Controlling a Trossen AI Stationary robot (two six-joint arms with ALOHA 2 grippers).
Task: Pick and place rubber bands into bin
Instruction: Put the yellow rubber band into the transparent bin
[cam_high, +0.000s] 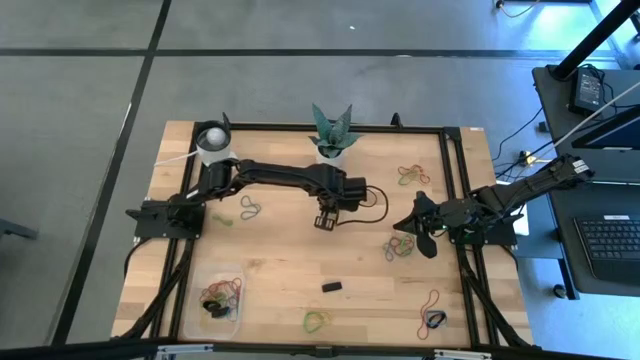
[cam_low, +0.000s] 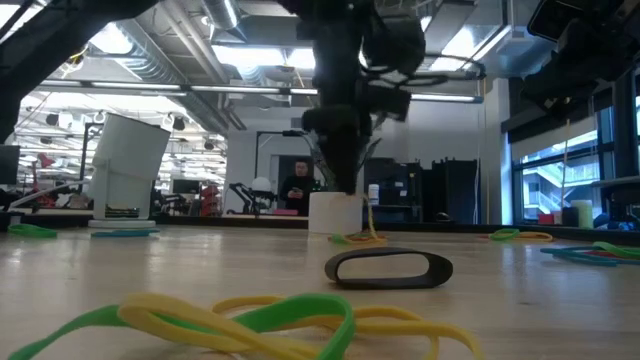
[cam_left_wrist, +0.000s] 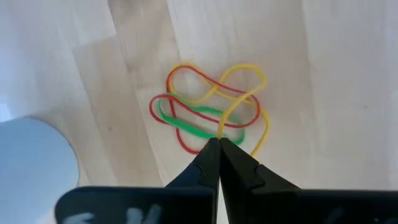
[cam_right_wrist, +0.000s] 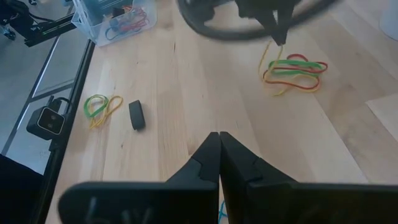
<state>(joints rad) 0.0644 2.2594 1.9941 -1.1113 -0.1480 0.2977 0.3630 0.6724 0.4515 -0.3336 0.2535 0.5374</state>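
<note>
one black clip (cam_high: 332, 287) lies between scattered rubber bands (cam_high: 401, 246) and bin (cam_high: 219, 299)

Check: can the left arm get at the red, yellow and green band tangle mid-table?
Probably yes: the left tool, shut, meets the tangle, seemingly pinching a yellow strand; only bare table around.

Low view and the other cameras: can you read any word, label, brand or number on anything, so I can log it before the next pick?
None can be read.
White cup: no print shows.
Black clip-like block: plain.
Bin: clear, no label shows.
Laptop: keys too small to read.
Left wrist mount, bottom edge of its view: pale marks, too blurred to read.
</note>
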